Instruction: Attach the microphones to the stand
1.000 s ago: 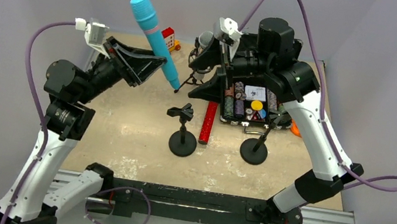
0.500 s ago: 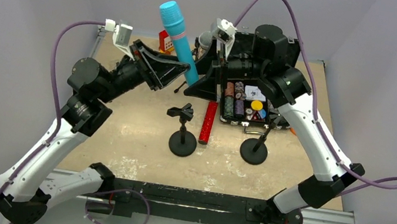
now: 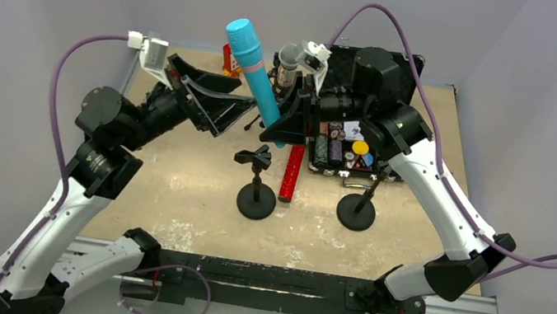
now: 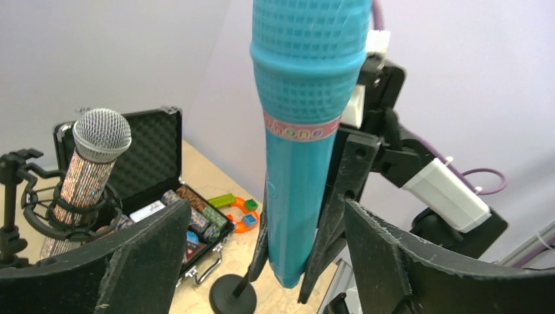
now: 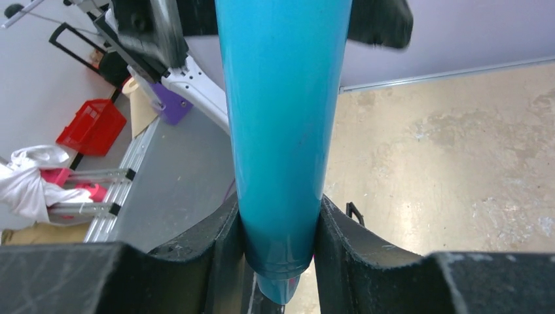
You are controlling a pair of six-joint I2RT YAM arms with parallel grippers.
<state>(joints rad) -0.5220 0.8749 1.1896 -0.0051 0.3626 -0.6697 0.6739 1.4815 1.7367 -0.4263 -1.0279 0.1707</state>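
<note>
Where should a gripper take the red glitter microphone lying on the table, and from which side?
The red glitter microphone is probably best taken on its near half, from above, jaws closing across its width. It lies flat, running near to far, its far end close to the open case.

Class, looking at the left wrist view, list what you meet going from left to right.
The silver-glitter microphone with grey mesh head, orange-and-green plastic toy, light-blue plastic microphone, white link of the right robot arm.
</note>
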